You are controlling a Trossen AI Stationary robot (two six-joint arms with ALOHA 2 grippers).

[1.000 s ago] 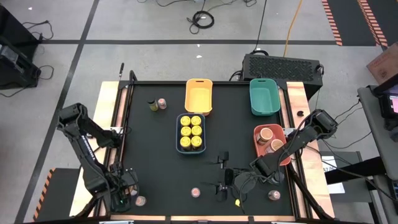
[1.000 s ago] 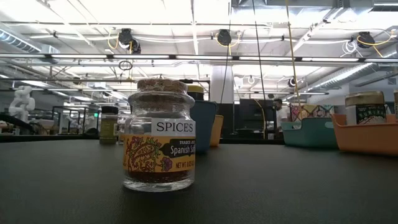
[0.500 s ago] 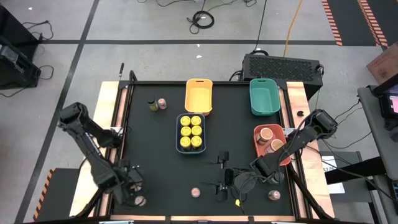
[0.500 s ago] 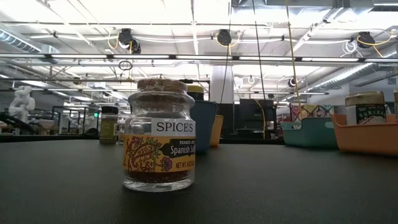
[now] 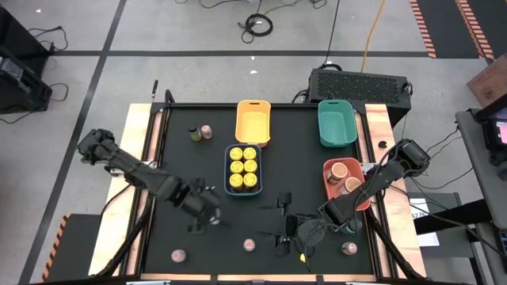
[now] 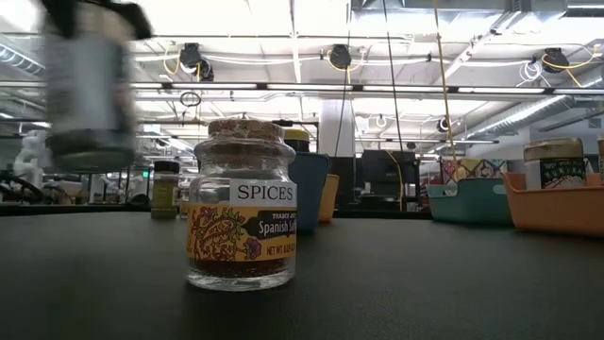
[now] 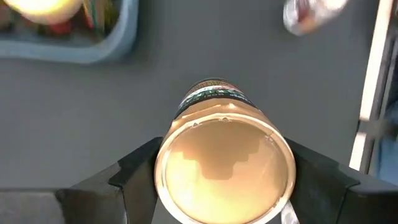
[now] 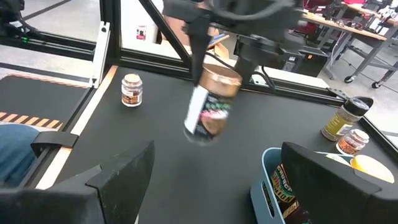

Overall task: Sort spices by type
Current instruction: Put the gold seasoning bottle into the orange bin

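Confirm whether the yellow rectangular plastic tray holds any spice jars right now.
No. In the high view the yellow rectangular plastic tray shows only its bare floor; the yellow-lidded jars sit in the blue tray.

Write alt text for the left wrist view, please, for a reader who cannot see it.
The left gripper holds a spice jar with a tan lid above the black table. A blue tray shows at one corner; another small jar stands farther off.

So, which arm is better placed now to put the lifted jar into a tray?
The left: its left gripper already holds the jar above the table. The right gripper waits open, holding nothing.
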